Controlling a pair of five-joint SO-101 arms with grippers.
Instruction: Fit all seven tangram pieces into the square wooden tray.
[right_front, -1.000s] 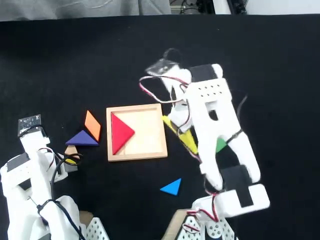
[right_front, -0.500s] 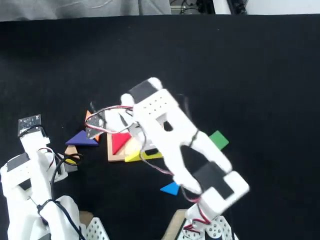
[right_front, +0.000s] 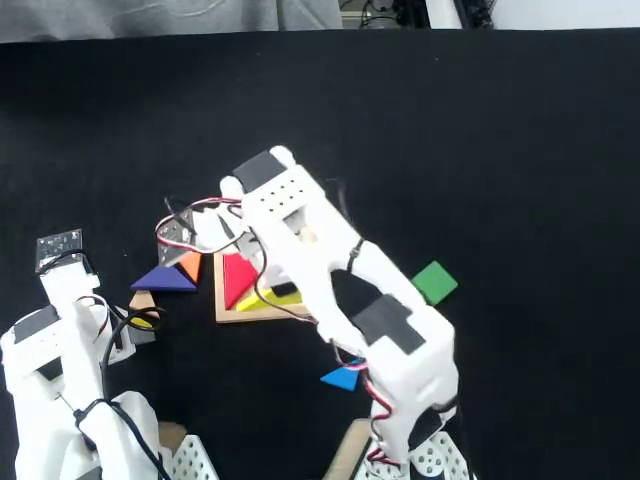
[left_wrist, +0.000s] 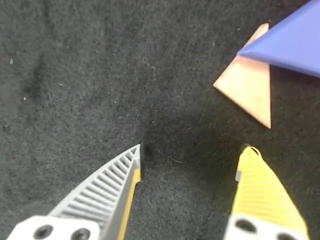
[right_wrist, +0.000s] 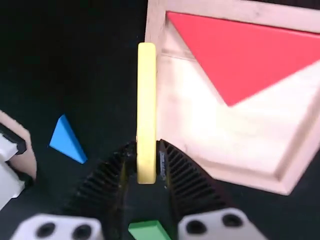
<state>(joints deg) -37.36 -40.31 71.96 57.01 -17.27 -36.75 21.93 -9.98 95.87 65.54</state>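
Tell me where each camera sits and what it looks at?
High view: fixed above, looking down over the table; the left arm and right arm show.
Left wrist view: on the left arm's wrist, facing the table; the left gripper, open, shows, near a tan triangle.
Right wrist view: on the right arm's wrist, facing the wooden tray; the right gripper shows, shut on the yellow piece.
Shared: high and right wrist views both show the tray, the red triangle and the blue triangle.
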